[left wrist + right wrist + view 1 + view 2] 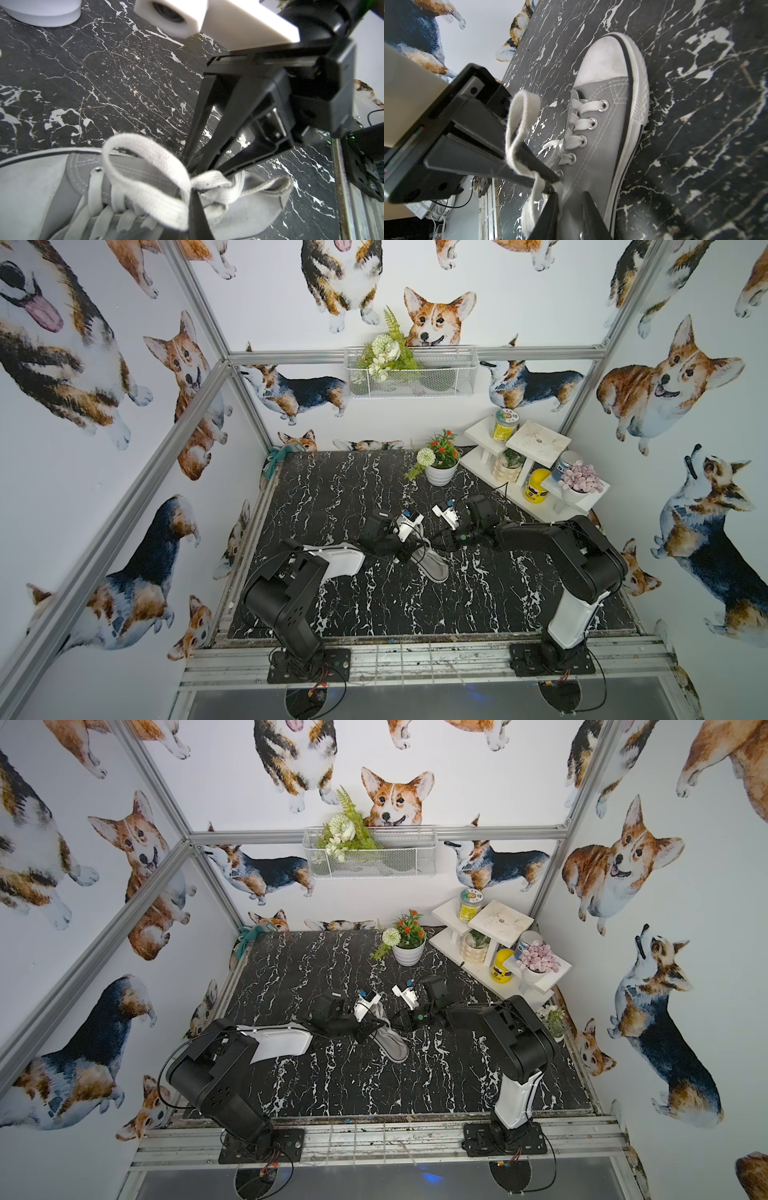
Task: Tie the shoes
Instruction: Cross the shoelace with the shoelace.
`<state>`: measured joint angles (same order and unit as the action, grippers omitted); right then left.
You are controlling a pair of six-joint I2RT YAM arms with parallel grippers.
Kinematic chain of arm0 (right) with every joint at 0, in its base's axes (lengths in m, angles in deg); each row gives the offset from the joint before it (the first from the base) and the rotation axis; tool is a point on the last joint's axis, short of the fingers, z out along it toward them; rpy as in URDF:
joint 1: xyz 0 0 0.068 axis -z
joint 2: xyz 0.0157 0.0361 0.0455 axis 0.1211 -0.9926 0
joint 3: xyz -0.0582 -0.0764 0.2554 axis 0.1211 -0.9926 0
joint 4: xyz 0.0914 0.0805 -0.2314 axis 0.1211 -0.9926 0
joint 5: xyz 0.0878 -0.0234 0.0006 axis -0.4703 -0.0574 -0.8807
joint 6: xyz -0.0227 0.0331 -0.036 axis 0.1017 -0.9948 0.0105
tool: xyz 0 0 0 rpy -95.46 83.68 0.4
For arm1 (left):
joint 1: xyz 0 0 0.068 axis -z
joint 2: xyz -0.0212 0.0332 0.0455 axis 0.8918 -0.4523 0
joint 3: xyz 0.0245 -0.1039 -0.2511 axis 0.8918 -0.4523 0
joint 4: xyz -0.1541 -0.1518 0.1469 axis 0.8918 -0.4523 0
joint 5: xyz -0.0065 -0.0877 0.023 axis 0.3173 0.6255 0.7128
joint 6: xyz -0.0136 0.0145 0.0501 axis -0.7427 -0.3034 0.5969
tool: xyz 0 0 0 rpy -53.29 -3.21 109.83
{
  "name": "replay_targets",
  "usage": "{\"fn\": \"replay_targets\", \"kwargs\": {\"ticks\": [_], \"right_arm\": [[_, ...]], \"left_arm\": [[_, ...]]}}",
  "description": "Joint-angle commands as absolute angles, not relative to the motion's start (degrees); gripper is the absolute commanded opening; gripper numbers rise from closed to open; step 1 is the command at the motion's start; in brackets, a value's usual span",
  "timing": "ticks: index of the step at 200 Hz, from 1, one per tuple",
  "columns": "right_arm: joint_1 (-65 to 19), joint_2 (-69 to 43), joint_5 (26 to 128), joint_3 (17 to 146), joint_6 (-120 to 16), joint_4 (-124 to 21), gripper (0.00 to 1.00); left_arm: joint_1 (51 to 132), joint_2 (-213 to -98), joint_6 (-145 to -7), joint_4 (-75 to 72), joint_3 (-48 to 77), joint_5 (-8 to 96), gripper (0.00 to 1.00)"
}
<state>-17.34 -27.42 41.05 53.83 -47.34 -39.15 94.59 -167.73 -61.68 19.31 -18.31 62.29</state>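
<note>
Finding the grey sneaker (pixel 433 568) near the middle of the black marbled table (pixel 374 614), between the two arms, in both top views (pixel 395 1044). Seeing there only one end of it, turned toward the front edge, with the rest covered by the grippers. Seeing it closer from the right wrist view (pixel 608 124): standing on its sole, with white toe cap, white sole edge and white laces (pixel 581 108) crossed through metal eyelets.

Pinching the laces with the left gripper (pixel 550 177): fingers pressed together, clamped on the foot of a loop (pixel 525 98) standing up above the upper eyelets. Meeting the same loop in the left wrist view (pixel 145 143), rising wide and round just beside the dark finger at its base.

Hovering with the right gripper (pixel 570 194) just beside this pinch, over the grey canvas at the top of the lacing: fingers apart, with a clear gap and only canvas visible inside it. Noting one free strand of lace just beside one finger, outside the gap; touching or not, impossible to tell.

Noting, well apart at the far right corner, a white flower pot (pixel 440 475) and a white shelf (pixel 536 443) with jars.
</note>
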Motion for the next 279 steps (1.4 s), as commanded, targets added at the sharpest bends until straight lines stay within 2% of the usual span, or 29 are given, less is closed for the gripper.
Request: {"fn": "replay_targets", "kwargs": {"ticks": [1,55,76,108,150,184,234,279], "right_arm": [[-17.74,-27.91,40.98,54.72,-46.43,-39.61,0.24],[-18.19,-28.33,41.09,56.14,-46.27,-39.88,0.25],[-18.45,-28.41,41.18,56.17,-46.3,-39.71,0.18],[-18.4,-27.65,42.98,55.31,-47.25,-38.36,0.0],[-18.45,-26.04,46.48,54.19,-48.93,-36.2,0.0],[-18.45,-25.01,48.1,53.29,-48.81,-35.7,0.0],[-18.45,-23.76,49.11,52.19,-48.19,-34.61,0.0],[-18.45,-23.33,48.56,51.77,-47.84,-34.26,0.0]], "left_arm": [[94.61,-167.37,-61.05,19.28,-18.1,63.85,0.0],[94.62,-167.37,-61.05,19.08,-18.07,63.95,0.0],[94.61,-167.37,-61.05,19.15,-18.18,63.85,0.0],[94.65,-165.41,-61.22,19.33,-18.48,63.85,0.0],[94.66,-164.89,-61.46,19.69,-18.9,64.03,0.0],[94.6,-165.22,-61.45,19.36,-18.64,64.2,0.1],[94.57,-165.82,-62.6,19.73,-18.37,65.33,0.33],[93.87,-166.59,-65.22,20.25,-17.56,67.2,0.42]]}}
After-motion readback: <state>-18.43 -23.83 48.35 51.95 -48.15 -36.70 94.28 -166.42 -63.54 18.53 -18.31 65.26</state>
